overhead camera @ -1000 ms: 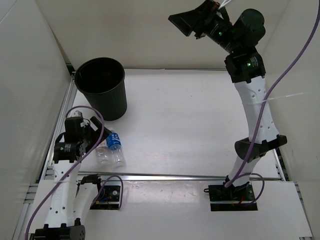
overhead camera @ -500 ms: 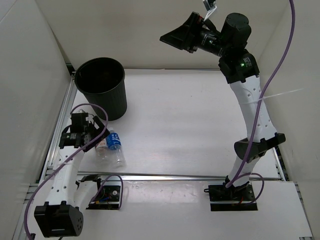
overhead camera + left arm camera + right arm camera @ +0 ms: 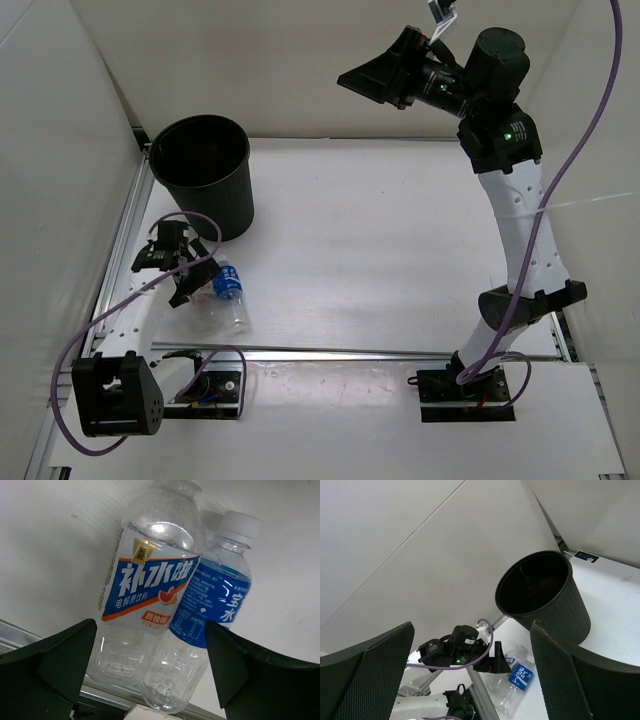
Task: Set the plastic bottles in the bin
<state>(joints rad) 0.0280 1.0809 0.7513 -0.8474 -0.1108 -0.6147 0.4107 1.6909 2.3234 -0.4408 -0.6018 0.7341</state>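
- From the top external view, the two plastic bottles [image 3: 229, 286] lie side by side on the white table [image 3: 400, 250], near its front edge. They sit a short way in front of the tall round black plastic bin [image 3: 228, 205], apart from it.
- My left gripper [image 3: 186, 272] hangs just over them with its jaws spread and touches nothing that I can make out. The right gripper [image 3: 372, 78] is raised high at the back, well apart from everything, splayed wide and empty.
- The left wrist view shows the clear bottle with the blue, orange and white label [image 3: 145, 590] pressed against the clear white-capped bottle with the blue label [image 3: 212, 605]. Their bases are toward the aluminium rail [image 3: 20, 632].
- The left gripper's fingers [image 3: 55, 660] bracket both bottles, wide apart and gripping nothing.
- I judge the bottles empty or nearly so: light, thin-walled and easily dented, smooth and round enough to roll or squirt out.
- I would take one across its labelled middle, where the wall is straight. Since the two touch, one finger must wedge between them.
- From the right wrist view, I look down into the bin's dark mouth and cannot tell what is inside. The bottles lie below it, beside the left arm. These jaws stand fully apart, holding nothing.
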